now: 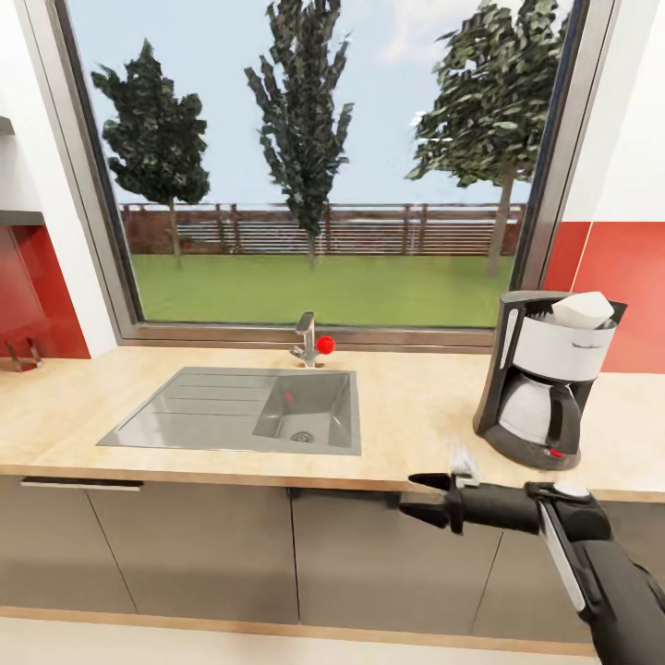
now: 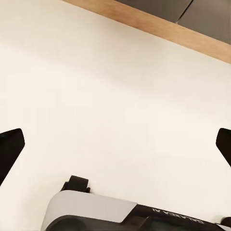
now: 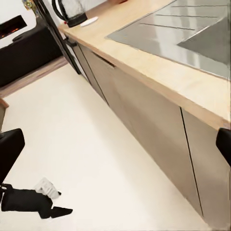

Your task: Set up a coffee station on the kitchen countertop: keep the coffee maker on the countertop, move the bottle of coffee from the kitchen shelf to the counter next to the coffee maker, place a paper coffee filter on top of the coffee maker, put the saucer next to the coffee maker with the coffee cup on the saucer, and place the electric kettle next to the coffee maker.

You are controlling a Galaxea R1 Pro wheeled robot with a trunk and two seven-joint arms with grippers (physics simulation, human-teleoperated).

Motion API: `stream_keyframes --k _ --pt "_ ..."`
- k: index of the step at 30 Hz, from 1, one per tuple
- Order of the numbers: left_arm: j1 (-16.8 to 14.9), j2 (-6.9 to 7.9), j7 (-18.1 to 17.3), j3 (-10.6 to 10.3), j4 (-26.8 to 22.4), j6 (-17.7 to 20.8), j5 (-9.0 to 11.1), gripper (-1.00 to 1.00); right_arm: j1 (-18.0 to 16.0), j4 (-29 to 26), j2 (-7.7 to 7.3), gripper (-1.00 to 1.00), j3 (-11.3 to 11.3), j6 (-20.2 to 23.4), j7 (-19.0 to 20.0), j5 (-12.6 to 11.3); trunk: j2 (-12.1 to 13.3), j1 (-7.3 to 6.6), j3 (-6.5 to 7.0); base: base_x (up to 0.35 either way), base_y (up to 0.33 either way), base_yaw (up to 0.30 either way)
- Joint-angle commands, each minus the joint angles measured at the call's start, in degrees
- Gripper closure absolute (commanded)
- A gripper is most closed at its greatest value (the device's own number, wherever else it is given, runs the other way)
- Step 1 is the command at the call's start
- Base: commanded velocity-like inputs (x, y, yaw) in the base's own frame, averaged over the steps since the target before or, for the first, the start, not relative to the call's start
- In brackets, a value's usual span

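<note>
Your right end effector (image 1: 417,497) is hanging open and empty in front of the desk (image 1: 406,416) edge; the coffee maker (image 1: 545,374) is standing on the desk beyond and to its right, the filter (image 1: 584,309) already lying on top; the kettle (image 3: 72,10) and saucer (image 3: 89,21) are sitting far along the desk past the sink (image 1: 245,408); your left end effector (image 2: 115,144) is hanging open over the floor (image 2: 106,96); judging by that, the kettle is calling for travel leftward along the desk.

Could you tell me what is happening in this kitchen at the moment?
The tall black coffee maker stands on the light-wood countertop, right of the steel sink, with a white paper coffee filter on top. The right end effector hangs open and empty by the counter's front edge. The clear-glass electric kettle sits farther along the counter.
</note>
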Motion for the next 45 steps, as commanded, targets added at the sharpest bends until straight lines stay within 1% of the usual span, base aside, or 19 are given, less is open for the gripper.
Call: stream_keyframes --k 1,2,3,6,7,12,13,16,17,18,19,21,22,24,25,29,31,37,45 --pt "0.0 -0.03 0.0 0.1 -0.1 -0.1 0.5 -1.00 2.2 0.1 -0.30 -1.00 -1.7 -0.6 0.7 0.0 0.0 0.01 -0.05 0.000 0.000 0.000" --pt "0.0 -0.03 -0.1 0.1 -0.1 -0.1 0.5 -1.00 3.2 0.3 -0.41 -1.00 -2.5 -1.1 0.9 0.1 0.0 0.01 -0.05 0.000 0.000 0.000" --pt "0.0 -0.03 -0.1 0.1 -0.1 -0.1 0.5 -1.00 5.2 1.1 -0.67 -1.00 -3.8 -2.6 1.2 0.5 0.0 0.01 -0.05 0.000 0.000 0.000" --pt "0.0 -0.05 -0.2 0.1 -0.1 -0.1 0.5 -1.00 7.7 3.1 -1.15 -1.00 -5.1 -6.0 1.4 1.2 0.0 0.01 -0.05 0.000 0.000 0.000" --pt "0.0 -0.07 -0.2 0.1 -0.1 -0.1 0.5 -1.00 11.1 8.8 -1.74 -1.00 -6.4 -12.4 1.5 2.4 0.0 0.01 -0.05 0.000 0.000 0.000" --pt "0.0 -0.09 -0.3 0.0 -0.1 -0.1 0.5 -1.00 13.7 16.4 -3.29 -1.00 -9.0 -17.5 1.5 4.7 0.0 0.01 -0.05 0.000 0.000 0.000" --pt "0.0 -0.10 -0.3 -0.2 -0.1 -0.1 0.6 -1.00 14.5 22.7 -4.72 -1.00 -10.7 -21.5 1.4 6.5 0.0 0.01 -0.05 0.000 0.000 0.000" --pt "0.0 -0.16 -0.4 -0.5 -0.1 0.0 0.6 -1.00 15.3 37.9 -8.94 -1.00 -14.4 -30.1 0.3 8.6 0.0 0.01 -0.05 0.000 0.000 0.000" --pt "0.0 -0.24 -0.4 -0.5 0.0 0.0 0.6 -1.00 15.3 41.9 -10.18 -1.00 -14.8 -31.8 -1.2 8.9 0.0 0.01 -0.05 0.000 0.000 0.000" --pt "0.0 -0.35 -0.4 -0.5 0.0 0.0 0.6 -1.00 15.4 48.8 -12.21 -1.00 -15.3 -35.0 -4.4 9.3 0.0 0.01 -0.05 0.000 0.000 0.000" --pt "0.0 -0.39 -0.4 -0.4 0.0 0.0 0.6 -1.00 15.4 51.9 -13.00 -1.00 -15.5 -36.5 -6.4 9.4 0.0 0.01 -0.05 0.000 0.000 0.000" --pt "0.0 -0.45 -0.4 -0.4 0.0 0.0 0.6 -1.00 15.5 57.3 -14.13 -1.00 -15.7 -39.4 -11.1 9.6 0.0 0.01 -0.05 0.000 0.000 0.000" --pt "0.0 -0.49 -0.4 -0.3 0.0 0.0 0.6 -1.00 15.5 61.8 -14.83 -1.00 -15.9 -42.2 -16.4 9.7 0.0 0.01 -0.05 0.000 0.000 0.000" --pt "0.0 -0.52 -0.4 -0.2 0.1 0.0 0.6 -1.00 15.5 64.9 -15.24 -1.00 -16.0 -44.5 -21.8 9.8 0.0 0.01 -0.05 0.000 0.000 0.000" --pt "0.0 -0.54 -0.4 -0.2 0.1 0.0 0.6 -1.00 15.5 67.7 -15.61 -1.00 -16.1 -46.6 -27.9 9.9 0.0 0.01 -0.05 0.000 0.000 0.000" --pt "0.0 -0.55 -0.4 -0.1 0.2 0.0 0.5 -1.00 15.5 69.8 -15.87 -1.00 -16.1 -48.2 -32.6 10.0 0.0 0.01 -0.05 0.000 0.000 0.000" --pt "0.0 -0.55 -0.4 -0.1 0.2 0.0 0.5 -1.00 15.5 70.2 -15.88 -1.00 -16.1 -48.6 -33.4 10.0 0.0 0.01 -0.05 0.000 0.000 0.000" --pt "0.0 -0.56 -0.3 0.0 0.2 0.1 0.5 -1.00 15.5 70.7 -16.07 -1.00 -16.1 -49.0 -34.7 10.0 0.0 0.01 -0.05 0.000 0.000 0.000" --pt "0.0 -0.70 -0.3 0.0 0.2 0.1 0.5 -1.00 15.5 70.7 -16.11 -1.00 -16.1 -48.9 -34.4 10.0 0.0 0.01 -0.05 0.000 0.000 0.000"
